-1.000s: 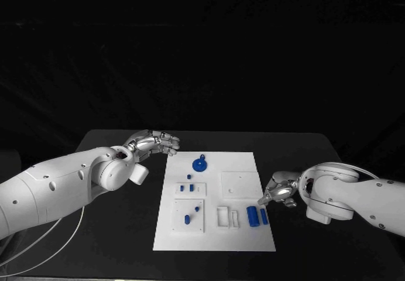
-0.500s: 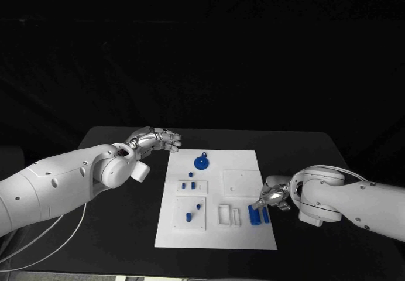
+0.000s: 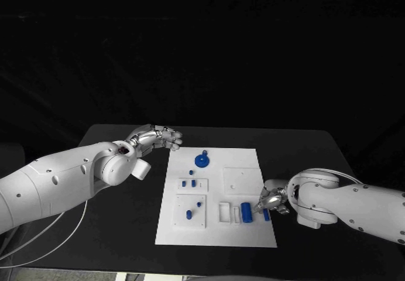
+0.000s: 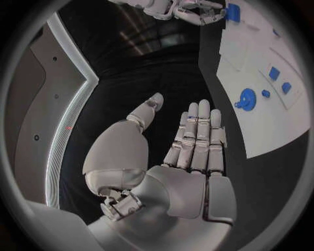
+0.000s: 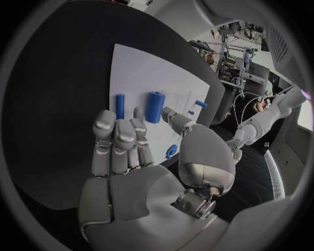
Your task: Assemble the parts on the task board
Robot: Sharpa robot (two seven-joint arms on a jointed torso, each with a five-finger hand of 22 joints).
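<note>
Right hand, fingers apart and holding nothing, sits at the white task board's right edge beside the thick blue plastic cylinder; I'd pinch it mid-length, left hand idle and slack.

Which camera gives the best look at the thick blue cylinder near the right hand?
The right wrist view: the thick blue cylinder lies unobstructed just beyond the right hand. The head view shows it small; the left wrist view catches it at the rim.
</note>
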